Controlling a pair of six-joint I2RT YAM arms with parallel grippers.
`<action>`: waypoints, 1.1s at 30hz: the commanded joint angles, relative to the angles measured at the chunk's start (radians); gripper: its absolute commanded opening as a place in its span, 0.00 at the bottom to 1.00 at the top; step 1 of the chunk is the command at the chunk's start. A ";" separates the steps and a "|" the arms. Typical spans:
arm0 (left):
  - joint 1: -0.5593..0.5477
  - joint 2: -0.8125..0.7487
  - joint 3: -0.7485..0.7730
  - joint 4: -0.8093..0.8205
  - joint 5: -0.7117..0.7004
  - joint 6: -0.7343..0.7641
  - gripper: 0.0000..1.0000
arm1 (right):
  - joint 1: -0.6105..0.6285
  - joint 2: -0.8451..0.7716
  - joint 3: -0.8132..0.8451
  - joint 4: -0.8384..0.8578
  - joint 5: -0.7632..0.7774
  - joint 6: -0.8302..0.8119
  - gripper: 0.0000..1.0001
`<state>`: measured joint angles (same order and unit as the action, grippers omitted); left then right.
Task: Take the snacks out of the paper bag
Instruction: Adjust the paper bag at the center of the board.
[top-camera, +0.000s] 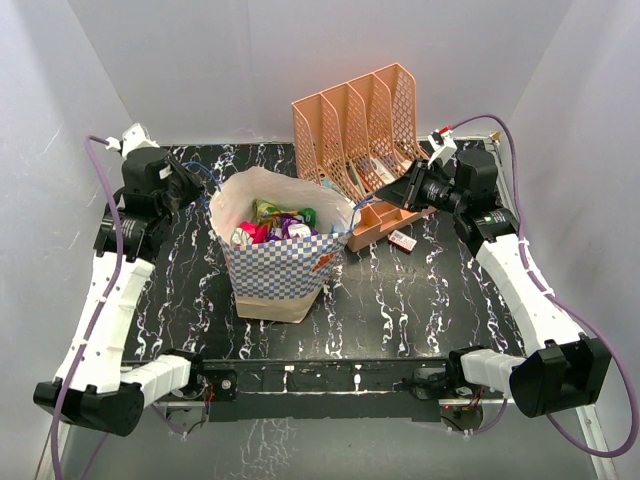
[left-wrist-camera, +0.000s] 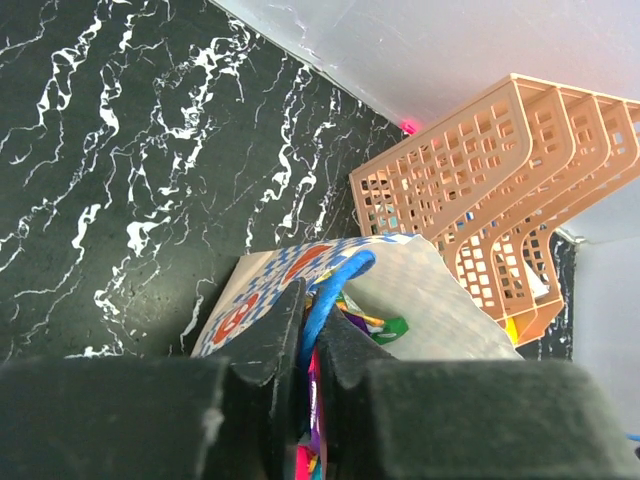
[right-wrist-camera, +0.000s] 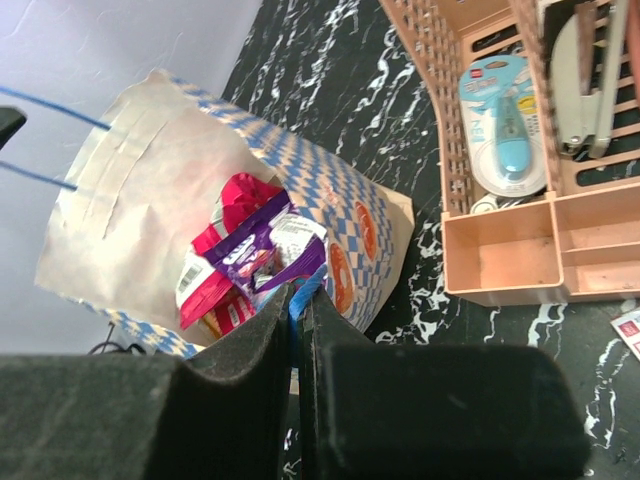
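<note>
The paper bag (top-camera: 278, 265) stands upright and open mid-table, checked blue and white with orange motifs. Several snacks (top-camera: 272, 226) lie inside it: a purple packet (right-wrist-camera: 262, 250), a magenta-red one (right-wrist-camera: 212, 285) and a green one (left-wrist-camera: 388, 326). My left gripper (top-camera: 198, 184) is at the bag's left rim, shut on one blue cord handle (left-wrist-camera: 335, 285). My right gripper (top-camera: 386, 197) is at the bag's right rim, shut on the other blue cord handle (right-wrist-camera: 303, 293). The two handles are pulled apart, so the bag's mouth is held wide. The bag also shows in the left wrist view (left-wrist-camera: 250, 295) and the right wrist view (right-wrist-camera: 130, 190).
A peach mesh file organizer (top-camera: 365, 120) stands behind and right of the bag, close to my right gripper, with small stationery in its front tray (right-wrist-camera: 500, 260). A small red-white card (top-camera: 402, 240) lies on the black marbled table (top-camera: 400, 300). White walls enclose the table.
</note>
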<state>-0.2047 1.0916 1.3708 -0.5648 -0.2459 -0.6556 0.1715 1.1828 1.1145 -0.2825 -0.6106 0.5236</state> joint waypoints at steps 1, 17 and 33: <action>0.021 0.049 0.068 0.046 0.012 0.029 0.00 | -0.009 -0.024 0.004 0.089 -0.128 -0.016 0.08; 0.060 0.215 0.388 0.196 0.016 0.186 0.00 | 0.238 0.077 0.014 0.342 -0.007 0.219 0.08; 0.062 0.168 0.288 0.306 0.431 0.244 0.00 | 0.429 0.063 -0.119 0.366 0.099 0.221 0.08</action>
<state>-0.1490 1.3762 1.7191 -0.4709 -0.0334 -0.4034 0.6037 1.3113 1.0290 0.0292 -0.5266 0.7616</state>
